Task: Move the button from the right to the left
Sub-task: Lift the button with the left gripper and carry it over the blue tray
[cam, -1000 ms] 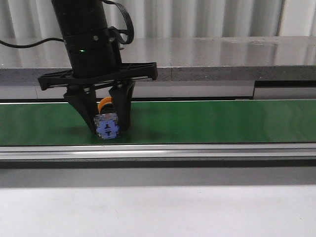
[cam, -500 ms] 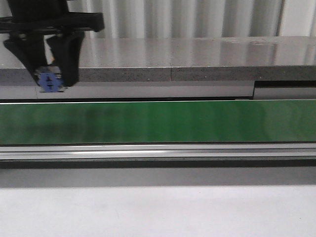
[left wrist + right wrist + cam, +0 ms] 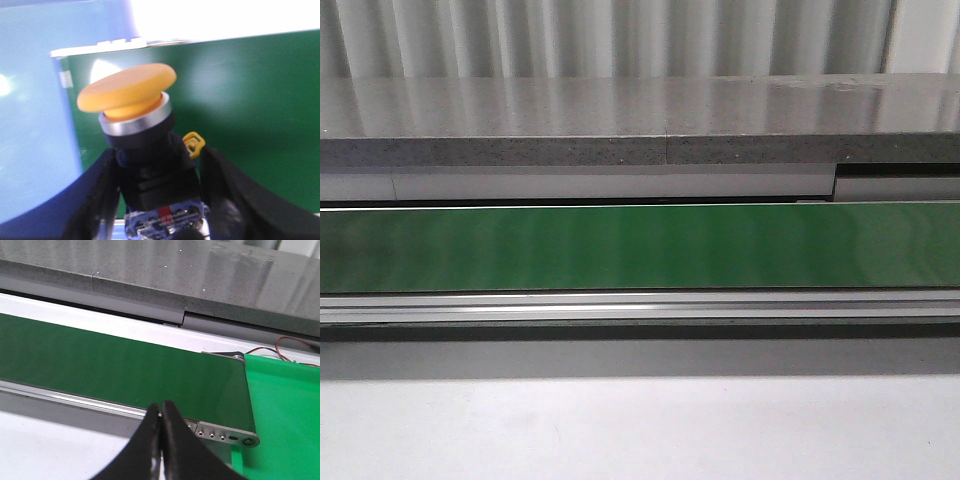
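From my remote station, the green belt runs the full width of the front view with nothing on it, a grey stone ledge behind it and a pale tabletop in front; neither arm appears in that view. On the right wrist camera the belt ends at a metal roller housing, beside a bright green tray. The right gripper points nearly level, held well back in front of the belt, its jaws pressed together with nothing between them. On the left wrist camera, the left gripper is clamped on the button, both black fingers tight against its dark body, the yellow-orange cap pointing away from the wrist and a small yellow clip showing at its side.

I judge the carry step to be in hand: the button is lifted and in transit. The next move calls for lowering it onto the left-hand drop spot and only then releasing.

The drop spot itself is not visible. The pale blue area beside the belt's end is blurred and I cannot identify it. The button's rear block is cut off at the frame edge.
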`<state>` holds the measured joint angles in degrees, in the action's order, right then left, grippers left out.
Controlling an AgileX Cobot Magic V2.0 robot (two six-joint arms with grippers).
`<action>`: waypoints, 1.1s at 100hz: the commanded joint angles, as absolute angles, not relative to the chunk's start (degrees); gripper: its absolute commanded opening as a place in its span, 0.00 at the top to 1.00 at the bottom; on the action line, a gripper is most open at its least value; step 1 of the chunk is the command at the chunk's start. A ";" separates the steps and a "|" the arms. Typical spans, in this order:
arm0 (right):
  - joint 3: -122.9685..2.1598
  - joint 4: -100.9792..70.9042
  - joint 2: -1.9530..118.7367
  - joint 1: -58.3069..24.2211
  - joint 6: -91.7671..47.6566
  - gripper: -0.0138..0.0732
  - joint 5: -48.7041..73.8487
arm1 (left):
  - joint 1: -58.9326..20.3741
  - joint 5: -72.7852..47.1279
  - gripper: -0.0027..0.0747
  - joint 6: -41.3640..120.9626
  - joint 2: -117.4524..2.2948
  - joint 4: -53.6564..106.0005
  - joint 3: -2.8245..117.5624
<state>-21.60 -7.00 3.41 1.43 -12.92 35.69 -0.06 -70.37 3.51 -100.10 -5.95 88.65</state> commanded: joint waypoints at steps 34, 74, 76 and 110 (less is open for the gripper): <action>-22.95 -7.38 4.18 1.30 -13.36 0.92 31.01 | 13.38 -67.30 0.79 4.04 -98.79 -7.17 90.13; -22.95 -7.38 4.23 1.30 -13.36 0.92 31.01 | 17.61 -62.75 0.79 4.76 -108.85 -11.69 90.13; -22.95 -7.38 4.23 1.30 -13.36 0.92 31.01 | 17.88 -62.29 0.79 4.76 -109.48 -11.50 90.13; -22.95 -7.38 4.23 1.30 -13.36 0.92 31.01 | 18.64 -61.47 0.50 5.62 -117.66 -12.42 90.13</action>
<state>-21.60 -7.00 3.41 1.43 -12.92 35.69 18.50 -61.45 5.47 -119.79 -11.71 88.65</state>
